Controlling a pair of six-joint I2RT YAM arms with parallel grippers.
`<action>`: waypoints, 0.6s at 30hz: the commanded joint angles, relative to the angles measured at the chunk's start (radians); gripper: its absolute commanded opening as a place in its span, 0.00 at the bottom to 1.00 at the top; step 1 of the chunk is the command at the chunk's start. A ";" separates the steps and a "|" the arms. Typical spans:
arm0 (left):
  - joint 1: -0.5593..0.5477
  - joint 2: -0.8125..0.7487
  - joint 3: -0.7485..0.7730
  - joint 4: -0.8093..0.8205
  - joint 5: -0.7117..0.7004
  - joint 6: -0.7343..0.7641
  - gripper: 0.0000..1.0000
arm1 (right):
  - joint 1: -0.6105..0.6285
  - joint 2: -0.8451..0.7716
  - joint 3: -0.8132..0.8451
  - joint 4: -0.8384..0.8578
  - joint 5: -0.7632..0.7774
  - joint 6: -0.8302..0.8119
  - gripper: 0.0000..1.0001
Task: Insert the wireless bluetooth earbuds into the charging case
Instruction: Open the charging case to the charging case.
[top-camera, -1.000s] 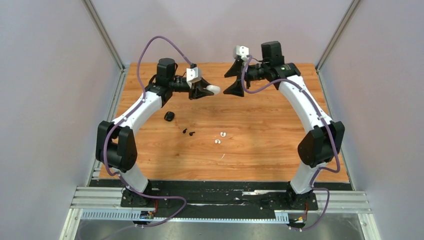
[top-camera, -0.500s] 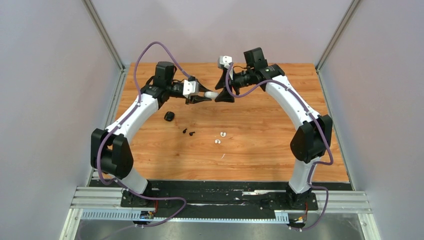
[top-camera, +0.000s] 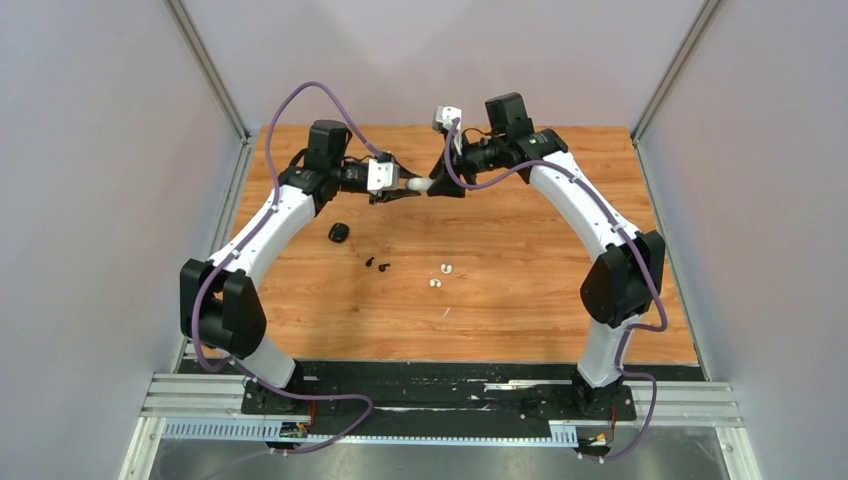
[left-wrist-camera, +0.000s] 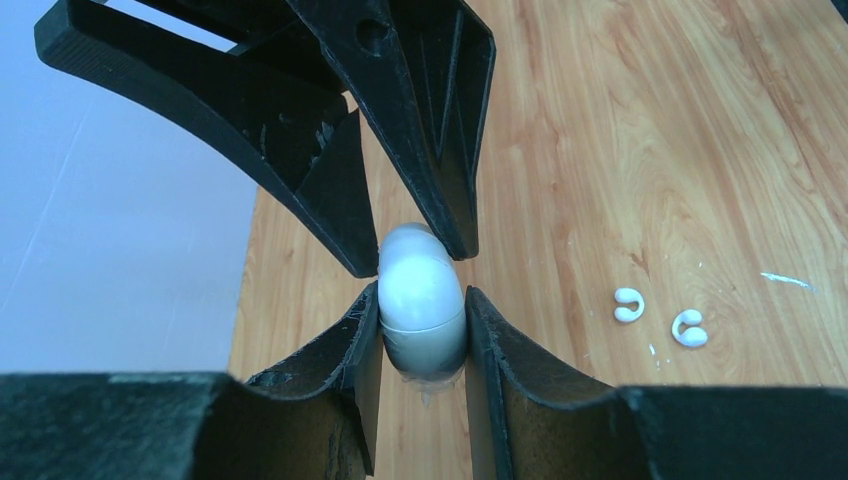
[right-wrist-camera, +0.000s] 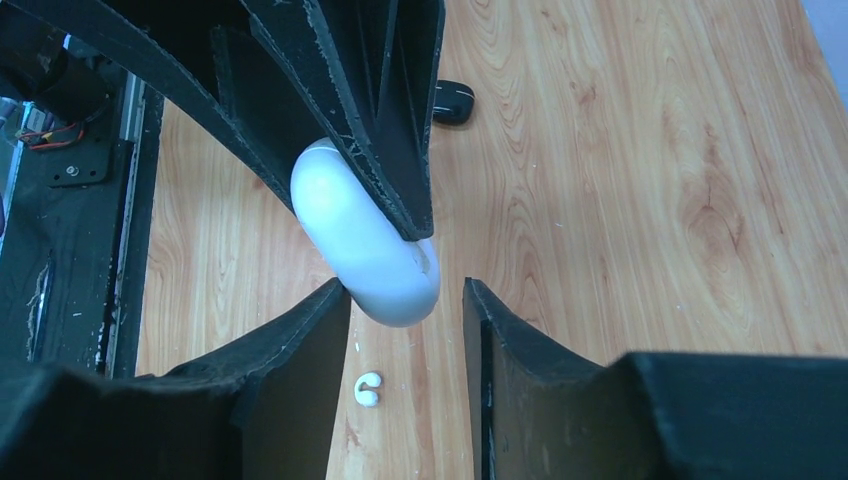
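A closed white charging case (top-camera: 422, 185) is held in the air over the far middle of the table. My left gripper (top-camera: 405, 188) is shut on it, both pads pressed on its sides (left-wrist-camera: 422, 310). My right gripper (top-camera: 437, 187) faces it from the right, jaws open around the case's free end (right-wrist-camera: 360, 240). The case touches one finger, with a gap to the other. Two black earbuds (top-camera: 377, 264) and two white earbuds (top-camera: 440, 275) lie on the table below; the white ones also show in the left wrist view (left-wrist-camera: 628, 305), and one in the right wrist view (right-wrist-camera: 369, 389).
A small black charging case (top-camera: 339, 233) lies on the wooden table (top-camera: 540, 300) left of the black earbuds; it also shows in the right wrist view (right-wrist-camera: 453, 101). Grey walls enclose the table on three sides.
My right gripper has swung left and down to meet the left one, and its jaws now straddle the case's free end. My left gripper has shifted slightly, still holding the case.
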 joint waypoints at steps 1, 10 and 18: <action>-0.024 -0.021 0.023 -0.076 0.085 -0.049 0.00 | -0.012 -0.066 0.013 0.184 0.081 0.024 0.43; -0.024 0.007 0.047 -0.085 0.074 -0.113 0.00 | -0.016 -0.095 -0.047 0.271 0.109 0.068 0.42; -0.020 0.068 0.097 -0.096 0.084 -0.264 0.00 | -0.019 -0.155 -0.131 0.385 0.145 0.104 0.35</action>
